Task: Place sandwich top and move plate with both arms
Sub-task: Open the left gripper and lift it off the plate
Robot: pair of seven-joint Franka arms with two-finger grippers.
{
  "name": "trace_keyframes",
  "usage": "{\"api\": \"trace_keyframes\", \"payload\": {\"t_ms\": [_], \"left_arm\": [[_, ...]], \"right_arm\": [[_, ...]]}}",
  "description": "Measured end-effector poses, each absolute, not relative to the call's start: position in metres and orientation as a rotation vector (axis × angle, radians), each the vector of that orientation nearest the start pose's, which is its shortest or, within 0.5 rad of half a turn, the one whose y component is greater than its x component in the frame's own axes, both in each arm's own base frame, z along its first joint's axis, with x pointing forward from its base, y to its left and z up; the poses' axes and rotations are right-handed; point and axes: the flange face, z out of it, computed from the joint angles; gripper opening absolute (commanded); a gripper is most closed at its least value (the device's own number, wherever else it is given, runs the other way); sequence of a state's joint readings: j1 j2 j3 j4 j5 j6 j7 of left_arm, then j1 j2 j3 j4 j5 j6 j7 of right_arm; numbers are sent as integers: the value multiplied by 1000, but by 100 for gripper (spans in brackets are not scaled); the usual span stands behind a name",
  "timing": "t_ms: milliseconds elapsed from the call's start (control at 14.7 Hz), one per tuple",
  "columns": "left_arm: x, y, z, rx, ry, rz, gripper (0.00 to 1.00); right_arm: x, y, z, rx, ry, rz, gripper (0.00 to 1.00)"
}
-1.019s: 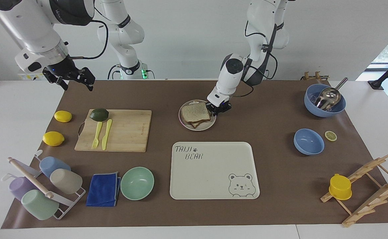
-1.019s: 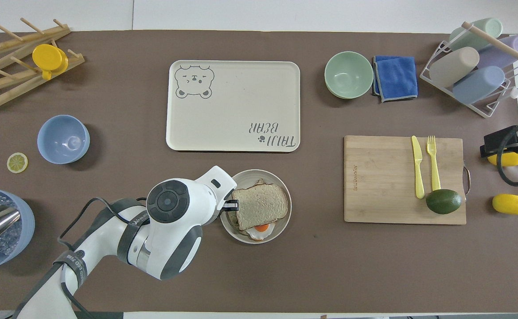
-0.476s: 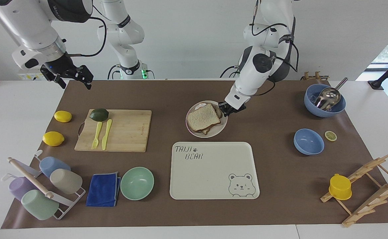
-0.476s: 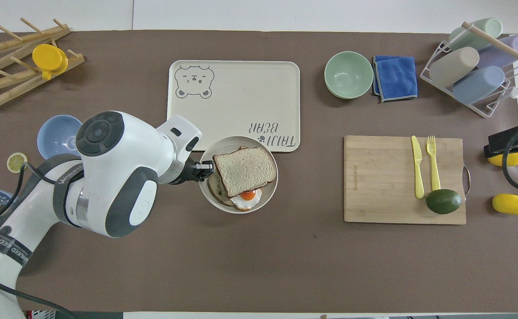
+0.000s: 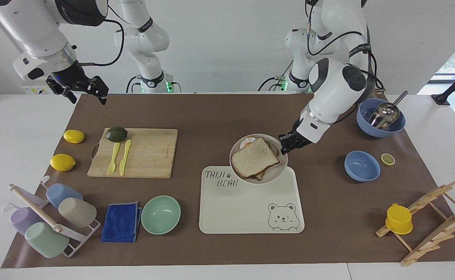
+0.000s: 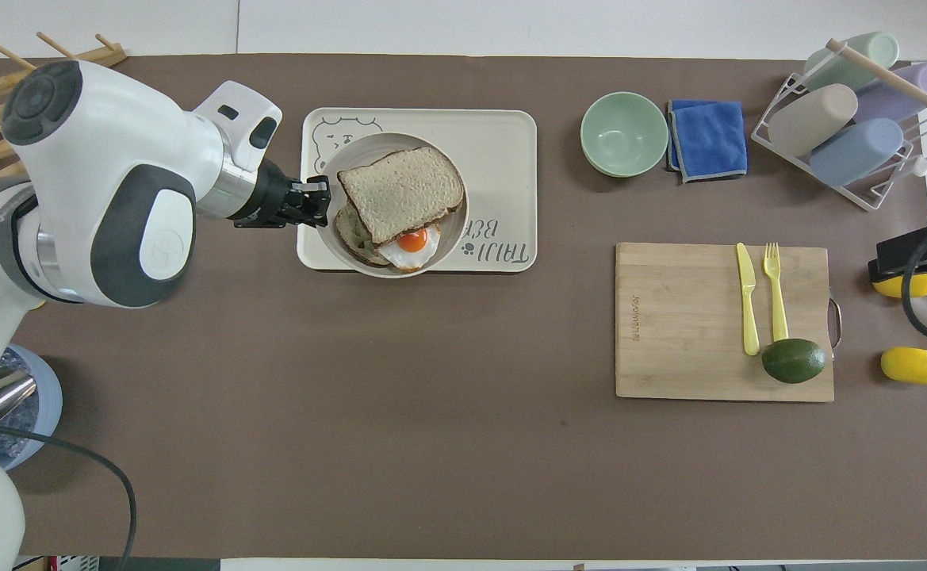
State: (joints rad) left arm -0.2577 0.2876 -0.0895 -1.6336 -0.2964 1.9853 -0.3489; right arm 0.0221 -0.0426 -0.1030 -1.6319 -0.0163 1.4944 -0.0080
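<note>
left gripper (image 5: 288, 143): fingers closed on the rim of the plate (image 5: 283, 165), holding it in the air over the robot-side edge of the bear tray (image 5: 250, 217). sandwich top (image 5: 254, 158): just off the fingertips, lying on the plate over a slice with fried egg (image 6: 409, 246), set askew so the egg shows. mint-green bowl (image 5: 160, 214): well away from the fingers, beside the tray toward the right arm's end. right gripper (image 5: 89, 90): raised over the table edge at its own end, waiting; fingers apart, holding nothing.
</note>
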Motion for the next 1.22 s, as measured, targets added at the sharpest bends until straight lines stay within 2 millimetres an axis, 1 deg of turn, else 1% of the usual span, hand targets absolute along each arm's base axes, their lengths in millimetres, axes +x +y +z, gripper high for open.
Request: {"api": "trace_keyframes", "payload": {"t_ms": [136,204,272,408,544,680,816,1019,1087,1155,1223], "left_arm": [[639,-237,444,-3445,-214,88,0],[652,-239,430,-3445,-222,100,0],[663,-241,414,-3445,-229,112,0],[677,-244,386,-3446,-233,120,0],[682,-250,365,-3452,-226,91,0],[678,-259,347,-3455,-221,62,0],[674,-263,339,-3454,-214,61,0],[669,-261,328,-3450,-181,51,0],[666,-260,323,-3448,-176,45,34],[665,-259,320,-3448,-172,40,99],[664,-259,321,-3448,-166,37,100]], "right_arm": [[530,-45,613,-3144,110,150,100],[530,-43,613,-3145,104,150,100],[530,-40,613,-3146,97,150,100],[531,-37,613,-3148,88,150,100],[531,-37,613,-3149,88,150,100],[531,-38,613,-3150,89,150,100],[531,-38,613,-3150,89,150,100],[531,-38,613,-3150,88,150,100],[531,-38,613,-3150,88,150,100],[531,-38,613,-3150,88,150,100],[531,-38,613,-3150,88,150,100]]}}
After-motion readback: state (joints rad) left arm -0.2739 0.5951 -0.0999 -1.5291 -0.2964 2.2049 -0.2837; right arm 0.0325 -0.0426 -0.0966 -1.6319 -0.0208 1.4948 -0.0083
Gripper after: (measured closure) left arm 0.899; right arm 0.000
